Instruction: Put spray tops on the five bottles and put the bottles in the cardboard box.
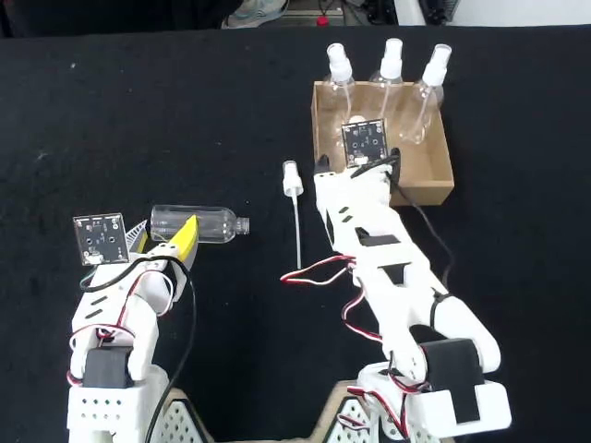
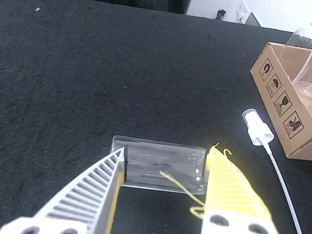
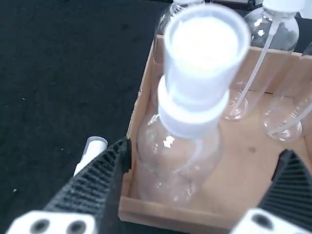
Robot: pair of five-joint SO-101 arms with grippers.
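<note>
A clear bottle [image 1: 199,224] without a top lies on its side on the black table. My left gripper [image 1: 171,242] hovers open just above that bottle [image 2: 161,165], its grey and yellow fingers straddling it. A loose white spray top [image 1: 293,178] with a long tube lies between the arms. The cardboard box [image 1: 441,138] holds three topped bottles [image 1: 390,74] along its far side. A fourth topped bottle [image 3: 185,141] stands in the box's near left corner. My right gripper [image 3: 204,151] is open wide around it, its fingers not touching it.
The black table [image 1: 138,111] stretches wide to the left of the box. The loose spray top [image 2: 256,127] lies close to the box's outer wall [image 2: 280,97]. The box floor [image 3: 243,170] is bare beside the fourth bottle.
</note>
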